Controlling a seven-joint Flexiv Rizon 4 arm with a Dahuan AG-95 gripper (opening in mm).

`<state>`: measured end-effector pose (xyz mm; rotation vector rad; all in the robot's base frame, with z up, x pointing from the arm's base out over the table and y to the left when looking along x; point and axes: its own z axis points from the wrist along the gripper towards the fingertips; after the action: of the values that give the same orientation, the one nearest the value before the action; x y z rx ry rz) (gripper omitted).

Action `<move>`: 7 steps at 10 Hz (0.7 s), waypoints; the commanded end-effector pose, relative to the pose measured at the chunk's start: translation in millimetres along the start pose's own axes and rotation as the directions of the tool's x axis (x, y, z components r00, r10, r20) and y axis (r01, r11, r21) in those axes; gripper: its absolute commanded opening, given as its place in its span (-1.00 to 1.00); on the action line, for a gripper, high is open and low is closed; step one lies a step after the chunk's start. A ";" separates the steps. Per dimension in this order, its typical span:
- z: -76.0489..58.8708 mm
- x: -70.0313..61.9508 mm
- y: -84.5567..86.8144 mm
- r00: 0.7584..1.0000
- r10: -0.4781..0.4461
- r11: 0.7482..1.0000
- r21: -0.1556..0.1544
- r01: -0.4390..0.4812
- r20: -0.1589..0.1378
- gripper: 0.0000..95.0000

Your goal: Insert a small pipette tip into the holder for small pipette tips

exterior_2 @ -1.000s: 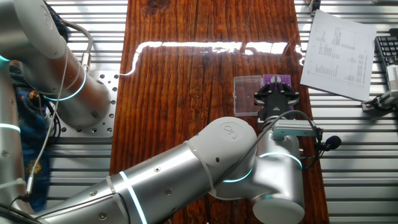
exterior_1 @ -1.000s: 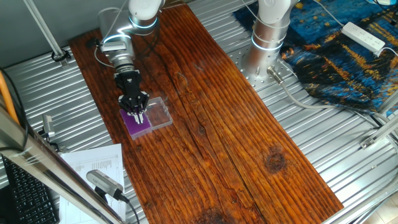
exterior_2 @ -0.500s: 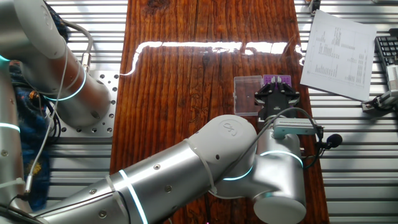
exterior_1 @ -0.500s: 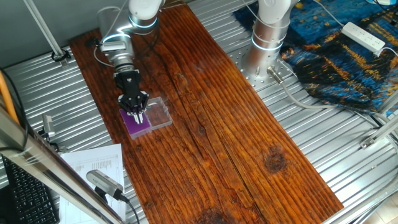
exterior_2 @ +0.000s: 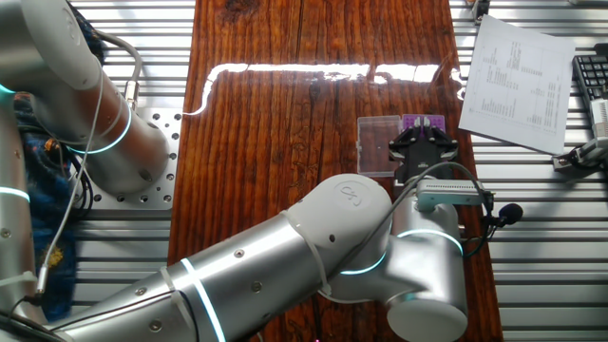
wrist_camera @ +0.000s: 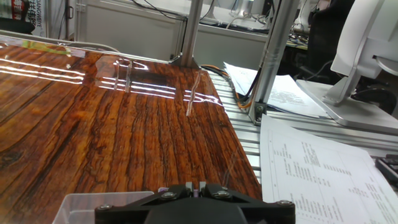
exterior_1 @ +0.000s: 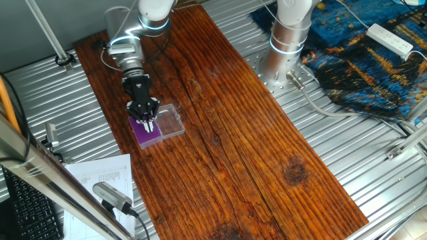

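Nothing moved since earlier, pincer [exterior_1: 148, 124] pressed together over purple holder [exterior_1: 148, 136], tip unseen.

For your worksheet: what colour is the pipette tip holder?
Bright purple: the holder, clearest in one fixed view.

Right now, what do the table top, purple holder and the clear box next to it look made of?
Table top: wood, glossy varnish; visible grain, knots, glare streaks. Holder: opaque purple, probably plastic; finish hard to judge. Clear box: see-through, likely plastic; the wood shows through it.

Bright purple holder [exterior_1: 148, 136], reddish-brown table [exterior_1: 227, 120].
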<state>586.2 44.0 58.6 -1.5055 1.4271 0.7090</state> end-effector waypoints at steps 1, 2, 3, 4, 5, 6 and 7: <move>-0.4 0.0 -0.3 1.000 -0.002 1.000 0.000 0.002 -0.002 -0.60; -0.7 0.1 -0.5 1.000 -0.003 1.000 -0.001 0.003 -0.004 -0.60; -0.7 0.1 -0.5 1.000 -0.003 1.000 -0.002 0.003 -0.008 -0.60; -0.8 -0.2 -0.5 1.000 -0.001 1.000 -0.002 0.001 -0.011 -0.60; -1.0 -0.5 -0.6 1.000 0.000 1.000 -0.003 0.000 -0.014 -0.60; -1.1 -0.8 -0.6 1.000 0.002 1.000 -0.003 -0.002 -0.017 -0.60; -1.2 -1.0 -0.7 1.000 0.005 1.000 -0.004 -0.005 -0.021 -0.60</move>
<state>586.3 43.7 61.3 -1.5170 1.4501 0.7043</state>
